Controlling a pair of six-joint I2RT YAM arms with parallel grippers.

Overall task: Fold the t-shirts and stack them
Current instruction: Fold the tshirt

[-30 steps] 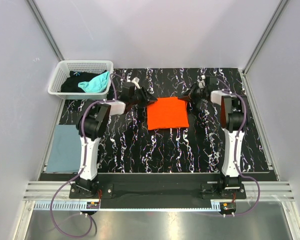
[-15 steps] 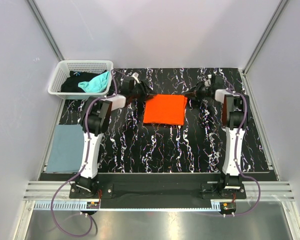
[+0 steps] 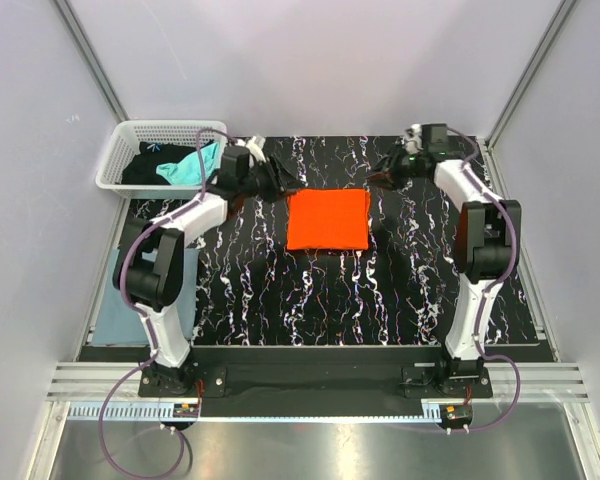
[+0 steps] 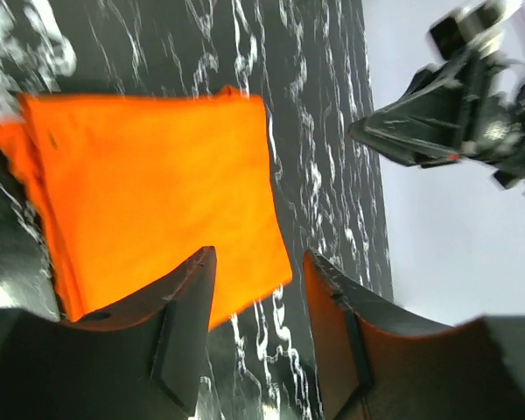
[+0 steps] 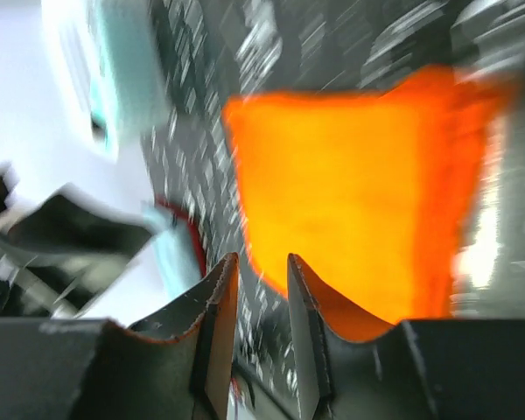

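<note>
A bright orange t-shirt (image 3: 327,220) lies folded into a flat rectangle on the black marbled mat; it also fills the left wrist view (image 4: 149,192) and the right wrist view (image 5: 359,192). My left gripper (image 3: 283,183) hovers just off the shirt's back-left corner, open and empty (image 4: 259,258). My right gripper (image 3: 380,178) hangs off the back-right corner, jaws apart with nothing between them (image 5: 261,267). A folded slate grey-blue t-shirt (image 3: 108,310) lies at the left edge, partly behind my left arm. Teal (image 3: 190,165) and black (image 3: 143,168) t-shirts sit in the basket.
The white lattice basket (image 3: 170,126) stands at the back left corner, close behind my left forearm. Grey walls close in the back and both sides. The right gripper (image 4: 437,114) shows across the shirt in the left wrist view.
Both grippers have let go of the orange shirt and pulled back toward the far corners. The right jaws have spread apart. The shirt now lies flat, slightly farther back and left.
</note>
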